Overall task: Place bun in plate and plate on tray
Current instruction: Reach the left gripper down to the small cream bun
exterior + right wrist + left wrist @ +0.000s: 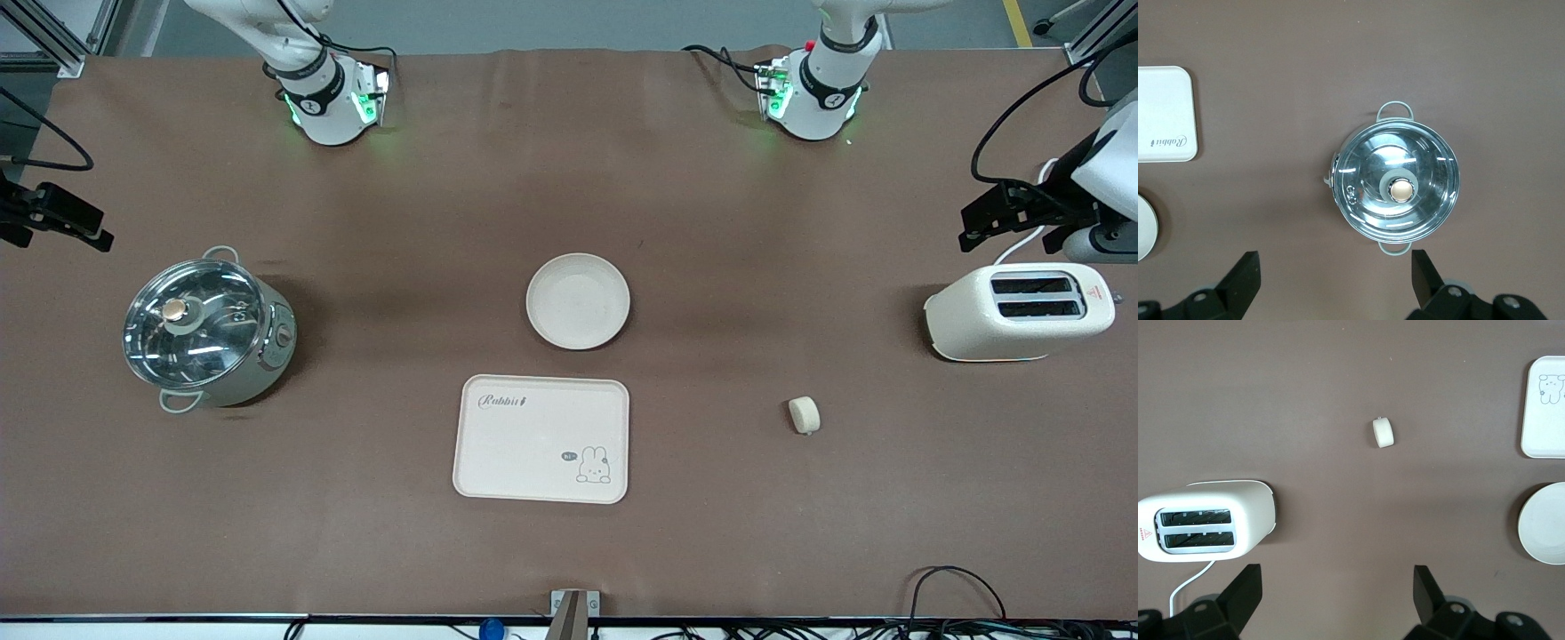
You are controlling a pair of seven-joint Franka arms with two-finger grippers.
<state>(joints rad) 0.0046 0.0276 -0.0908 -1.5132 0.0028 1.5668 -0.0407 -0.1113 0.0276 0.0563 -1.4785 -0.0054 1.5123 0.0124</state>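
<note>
While both wait, left gripper (empty) and right gripper gape wide.

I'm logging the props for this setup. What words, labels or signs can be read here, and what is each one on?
"Rabbit": cursive lettering in one corner of the tray.
"hi": small speech bubble by the rabbit drawing on the tray; tiny, only roughly legible.
Red triangle warning sign: on top of the toaster; the marks around it are too small to read.
Pot: small marks on its lid, unreadable.
Plate and bun: none.
</note>
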